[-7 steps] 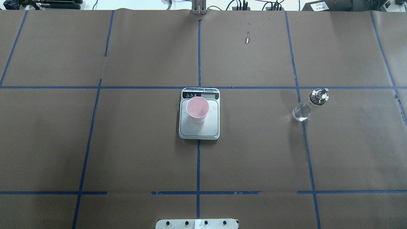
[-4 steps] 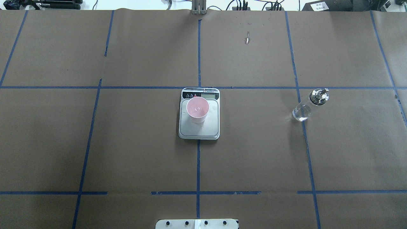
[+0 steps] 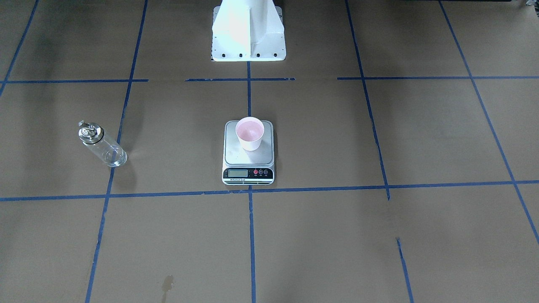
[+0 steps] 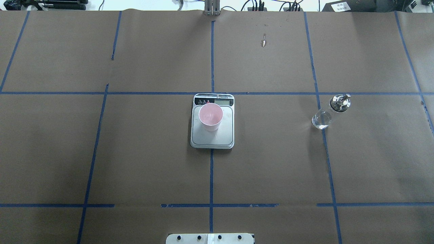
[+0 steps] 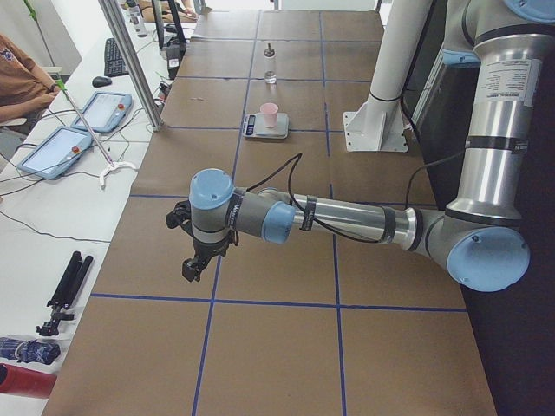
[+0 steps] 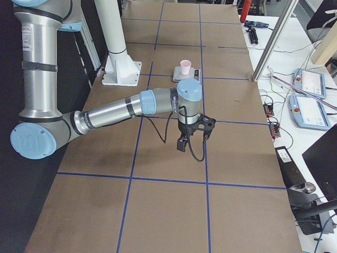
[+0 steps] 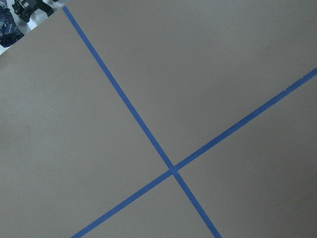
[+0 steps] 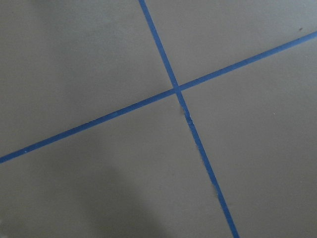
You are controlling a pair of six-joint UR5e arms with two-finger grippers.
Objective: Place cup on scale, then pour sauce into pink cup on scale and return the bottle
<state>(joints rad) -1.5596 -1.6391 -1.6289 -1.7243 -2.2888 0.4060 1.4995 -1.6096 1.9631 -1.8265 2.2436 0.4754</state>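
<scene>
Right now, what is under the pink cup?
The cup stands upright on the brushed steel platform of the scale, which rests on the brown paper table cover. The patch of platform directly beneath the cup's base is covered and cannot be seen.

Blue tape crosses brown paper; a keyboard lies aside.

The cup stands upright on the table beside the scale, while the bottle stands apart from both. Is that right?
No: the cup stands upright on the platform of the scale, as the overhead view shows. The bottle does stand apart.
</scene>
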